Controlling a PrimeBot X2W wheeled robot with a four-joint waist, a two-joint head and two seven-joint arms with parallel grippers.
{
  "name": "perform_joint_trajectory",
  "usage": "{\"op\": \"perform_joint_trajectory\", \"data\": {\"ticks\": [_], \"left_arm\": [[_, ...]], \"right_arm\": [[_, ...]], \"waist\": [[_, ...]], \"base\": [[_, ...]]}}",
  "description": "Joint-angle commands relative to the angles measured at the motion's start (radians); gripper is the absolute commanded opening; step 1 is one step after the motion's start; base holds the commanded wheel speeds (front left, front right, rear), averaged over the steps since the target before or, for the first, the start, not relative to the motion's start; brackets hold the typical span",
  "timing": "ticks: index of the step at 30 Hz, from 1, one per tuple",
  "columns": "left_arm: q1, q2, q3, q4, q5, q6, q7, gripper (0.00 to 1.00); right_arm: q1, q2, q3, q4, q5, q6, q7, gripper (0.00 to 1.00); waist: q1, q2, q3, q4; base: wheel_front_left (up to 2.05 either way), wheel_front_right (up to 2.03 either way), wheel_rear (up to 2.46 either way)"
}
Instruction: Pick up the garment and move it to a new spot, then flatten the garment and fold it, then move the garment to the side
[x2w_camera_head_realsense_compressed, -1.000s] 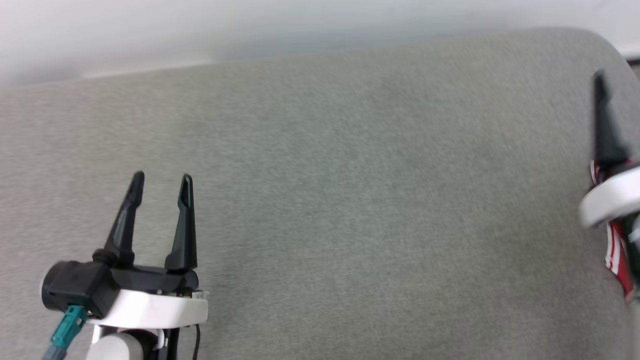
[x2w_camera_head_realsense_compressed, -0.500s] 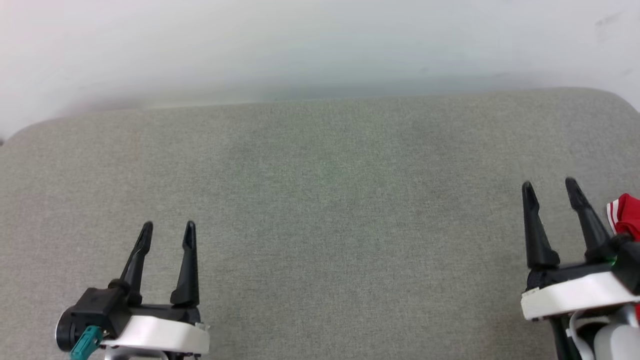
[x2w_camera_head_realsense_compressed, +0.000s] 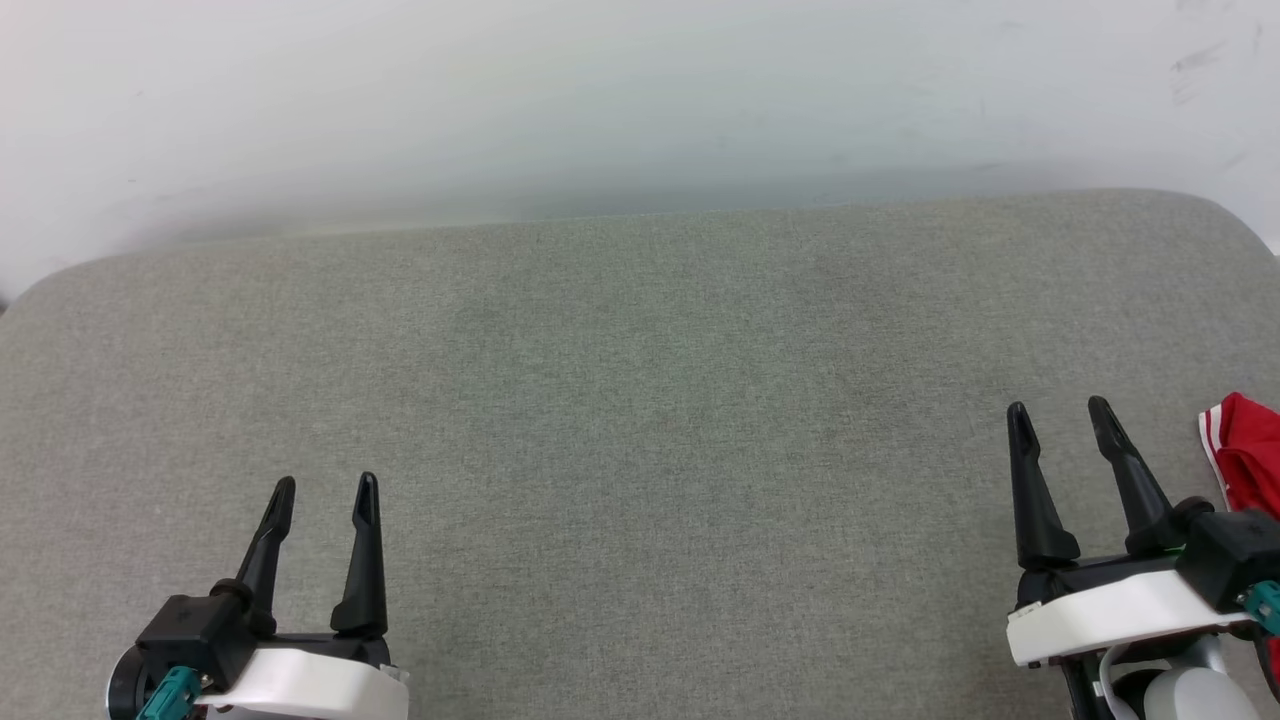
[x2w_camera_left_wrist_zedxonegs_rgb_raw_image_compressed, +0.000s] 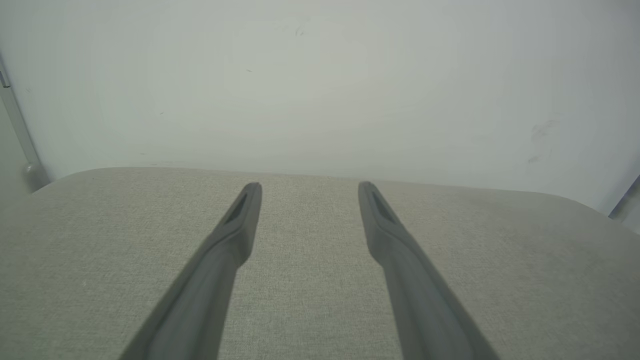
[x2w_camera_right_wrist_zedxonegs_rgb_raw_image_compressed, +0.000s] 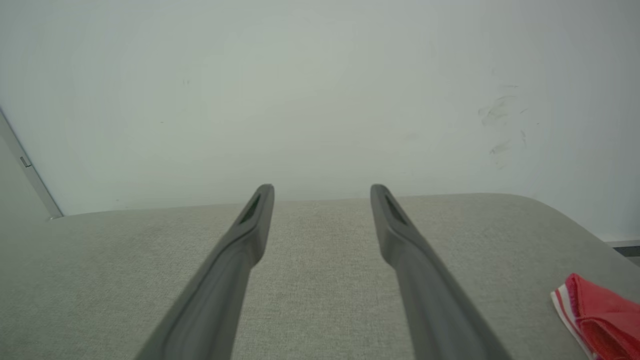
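Observation:
The garment (x2w_camera_head_realsense_compressed: 1248, 452), red with red-white striped trim, lies folded at the far right edge of the grey cushioned surface (x2w_camera_head_realsense_compressed: 640, 400), partly cut off by the picture edge. In the right wrist view the garment (x2w_camera_right_wrist_zedxonegs_rgb_raw_image_compressed: 600, 312) sits at the lower right, beside and apart from the fingers. My right gripper (x2w_camera_head_realsense_compressed: 1060, 412) stands open at the lower right, just left of the garment, holding nothing. My left gripper (x2w_camera_head_realsense_compressed: 325, 485) stands open at the lower left, with nothing between its fingers. Each wrist view shows spread fingers over bare fabric: my left gripper (x2w_camera_left_wrist_zedxonegs_rgb_raw_image_compressed: 305, 186) and my right gripper (x2w_camera_right_wrist_zedxonegs_rgb_raw_image_compressed: 322, 188).
A pale wall (x2w_camera_head_realsense_compressed: 640, 100) rises right behind the surface's far edge. The surface's corners are rounded at the far left and far right. A dark strip of floor (x2w_camera_right_wrist_zedxonegs_rgb_raw_image_compressed: 625, 249) shows past the right corner.
The camera has swung, so the whole picture shifted. The right gripper, earlier at the right edge close against the garment, now stands open and apart from it. Both grippers sit lower in view.

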Motion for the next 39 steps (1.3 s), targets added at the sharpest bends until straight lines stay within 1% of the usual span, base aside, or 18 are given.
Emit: {"op": "perform_joint_trajectory", "data": {"ticks": [1, 6, 10, 17, 18, 21, 24, 25, 39], "left_arm": [[0.003, -0.003, 0.000, 0.000, 0.005, -0.001, -0.002, 1.00], [-0.004, 0.004, -0.006, 0.006, 0.011, -0.001, -0.002, 1.00], [-0.009, -0.008, 0.024, -0.007, -0.014, -0.001, -0.002, 1.00], [0.003, -0.015, 0.030, -0.011, -0.024, -0.001, -0.002, 1.00], [-0.001, -0.017, 0.024, -0.007, -0.021, 0.000, 0.000, 0.00], [0.007, -0.024, 0.020, 0.023, -0.024, 0.000, 0.002, 0.00], [0.002, -0.023, 0.019, 0.029, -0.083, 0.000, 0.015, 0.00], [0.002, -0.023, 0.019, 0.029, -0.083, 0.000, 0.015, 0.00], [-0.029, -0.018, 0.019, 0.068, -0.335, 0.000, 0.078, 0.00]], "right_arm": [[-0.003, 0.007, 0.001, 0.004, -0.001, 0.000, -0.006, 1.00], [0.001, 0.012, 0.006, 0.008, -0.008, 0.000, -0.011, 1.00], [0.003, 0.016, 0.008, 0.008, -0.006, 0.000, -0.012, 1.00], [0.004, 0.020, 0.015, 0.002, -0.016, 0.000, -0.009, 1.00], [0.001, 0.015, 0.014, 0.008, -0.010, 0.000, -0.008, 0.00], [0.011, 0.016, 0.016, 0.035, -0.005, 0.000, -0.007, 0.00], [0.012, 0.014, 0.016, 0.038, 0.058, 0.000, 0.003, 0.00], [0.012, 0.014, 0.016, 0.038, 0.058, 0.000, 0.003, 0.00], [-0.003, 0.004, 0.008, 0.071, 0.327, 0.000, 0.053, 0.00]], "waist": [[0.0001, 0.0000, 0.001, 0.001], [0.0001, 0.0000, 0.001, 0.005], [0.0001, 0.0000, 0.000, 0.006], [0.0001, 0.0000, 0.001, 0.004], [0.0002, 0.0000, 0.001, 0.004], [0.0001, 0.0000, 0.001, 0.004], [0.0001, 0.0000, 0.000, 0.005], [0.0001, 0.0000, 0.000, 0.005], [0.0001, 0.0000, -0.007, 0.008]], "base": [[0.00, 0.00, 0.00], [0.00, 0.00, 0.00], [0.00, 0.00, 0.00], [0.00, 0.00, 0.00], [0.00, 0.00, 0.00], [0.00, 0.00, 0.00], [0.00, 0.00, 0.00], [0.00, 0.00, 0.00], [0.00, 0.00, 0.00]]}}
